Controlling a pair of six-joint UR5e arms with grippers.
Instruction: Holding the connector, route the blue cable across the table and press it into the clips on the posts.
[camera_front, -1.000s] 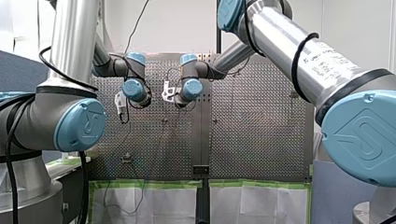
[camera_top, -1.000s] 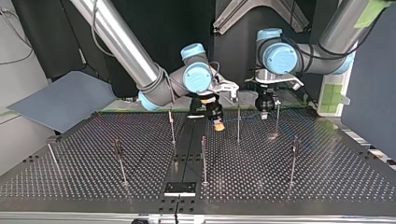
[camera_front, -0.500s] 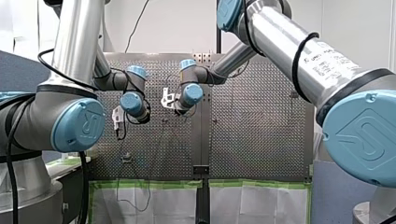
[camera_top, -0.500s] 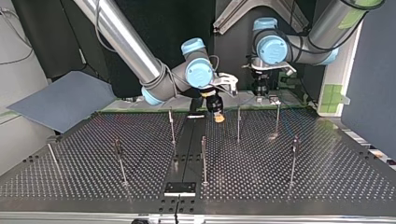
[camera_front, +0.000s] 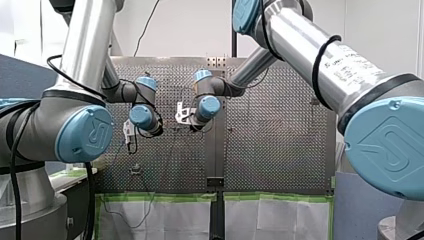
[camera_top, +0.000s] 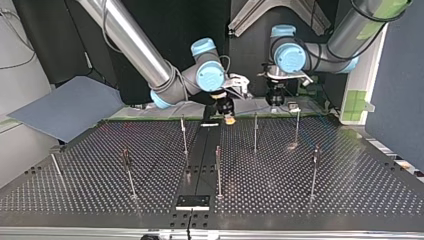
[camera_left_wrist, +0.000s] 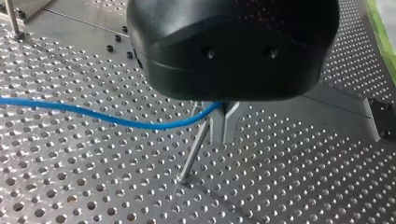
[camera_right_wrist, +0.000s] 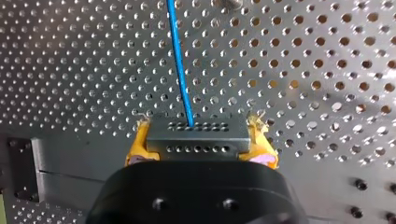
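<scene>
You see the connector (camera_right_wrist: 196, 138) as a small grey block with two rows of tiny holes, lying level between the yellow pads (camera_right_wrist: 138, 145) of my right pincer (camera_right_wrist: 200, 148). The blue cable (camera_right_wrist: 179, 60) leaves its upper row and runs almost straight ahead over the perforated desk (camera_right_wrist: 303, 70). In the left wrist view the cable sags in a shallow curve above the desk, then rises to the metal fingers of my left pincer (camera_left_wrist: 224, 133), which are closed on it, just beside one thin post (camera_left_wrist: 191, 157). In the top view the posts (camera_top: 255, 132) stand upright, well apart; their clips (camera_top: 125, 155) are too small to read.
</scene>
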